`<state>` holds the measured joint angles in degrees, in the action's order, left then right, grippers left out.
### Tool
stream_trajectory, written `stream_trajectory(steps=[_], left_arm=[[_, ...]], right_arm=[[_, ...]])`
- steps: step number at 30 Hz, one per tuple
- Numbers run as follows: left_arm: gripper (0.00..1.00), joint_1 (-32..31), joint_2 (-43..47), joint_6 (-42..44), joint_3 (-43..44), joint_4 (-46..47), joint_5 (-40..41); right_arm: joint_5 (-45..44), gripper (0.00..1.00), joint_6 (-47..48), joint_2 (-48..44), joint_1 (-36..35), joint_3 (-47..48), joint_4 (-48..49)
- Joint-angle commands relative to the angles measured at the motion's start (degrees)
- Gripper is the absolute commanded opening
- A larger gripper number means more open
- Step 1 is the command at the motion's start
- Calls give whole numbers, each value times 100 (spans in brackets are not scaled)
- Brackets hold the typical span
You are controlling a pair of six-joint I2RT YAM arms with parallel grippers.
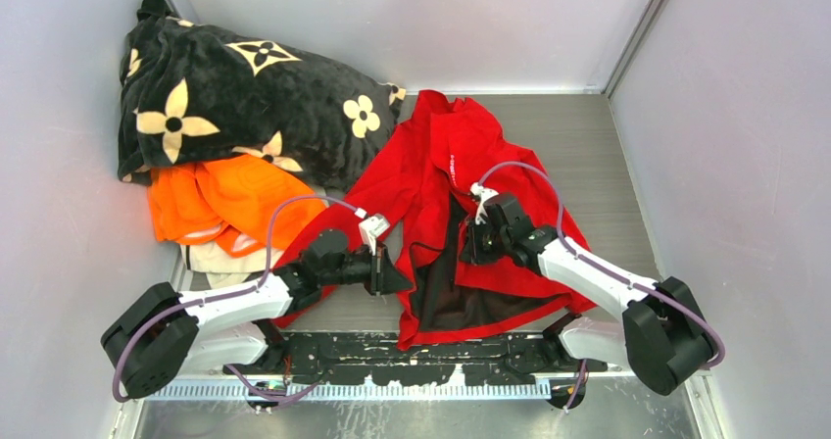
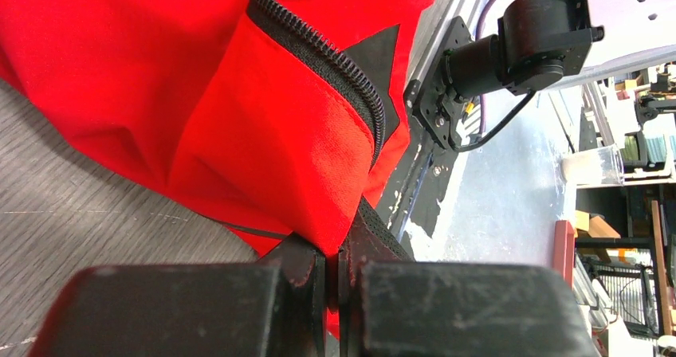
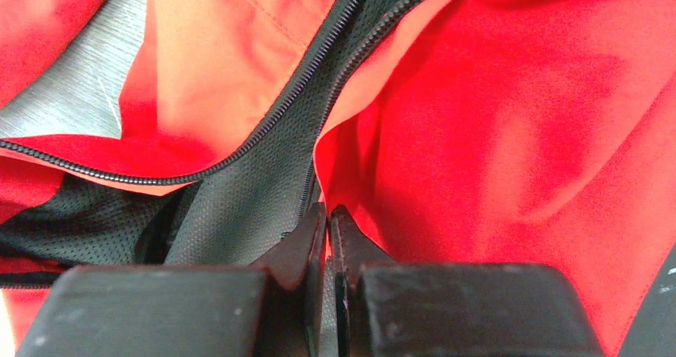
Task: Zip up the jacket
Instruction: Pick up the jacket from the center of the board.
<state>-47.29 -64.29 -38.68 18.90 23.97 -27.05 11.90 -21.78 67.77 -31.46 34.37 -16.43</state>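
Note:
The bright red jacket (image 1: 441, 160) lies on the table, collar toward the back. Its lower front gapes open and shows the dark lining (image 1: 461, 302). My left gripper (image 1: 400, 282) is at the left front flap near the hem. In the left wrist view it (image 2: 335, 255) is shut on a fold of red cloth, just below the black zipper teeth (image 2: 335, 62). My right gripper (image 1: 468, 253) is at the right front edge. In the right wrist view it (image 3: 328, 213) pinches the cloth edge where lining (image 3: 255, 205) meets red shell, beside the zipper teeth (image 3: 291, 106). No zipper slider shows.
A black flower-patterned blanket (image 1: 225, 96) is heaped at the back left. An orange garment (image 1: 225, 199) and a cream cloth (image 1: 220, 260) lie under its front edge. Grey walls enclose the table on three sides. A black mounting rail (image 1: 412, 353) runs along the near edge.

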Motion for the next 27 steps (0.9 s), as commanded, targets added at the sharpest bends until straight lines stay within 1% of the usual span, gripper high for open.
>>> stream_trajectory(steps=[1,5,12,22,27], left_arm=[[0,0,96,88,-41,442,15],[0,0,162,97,-53,425,15],[0,-2,154,88,-53,455,9],[0,0,154,62,-112,536,-11],[0,-1,211,40,-175,565,6]], right_arm=[[70,13,-237,-9,10,-112,574],[233,13,-353,2,4,-193,827],[127,14,-377,55,-141,-293,865],[-26,15,-459,273,-539,-348,785],[22,17,-481,299,-622,-293,571]])
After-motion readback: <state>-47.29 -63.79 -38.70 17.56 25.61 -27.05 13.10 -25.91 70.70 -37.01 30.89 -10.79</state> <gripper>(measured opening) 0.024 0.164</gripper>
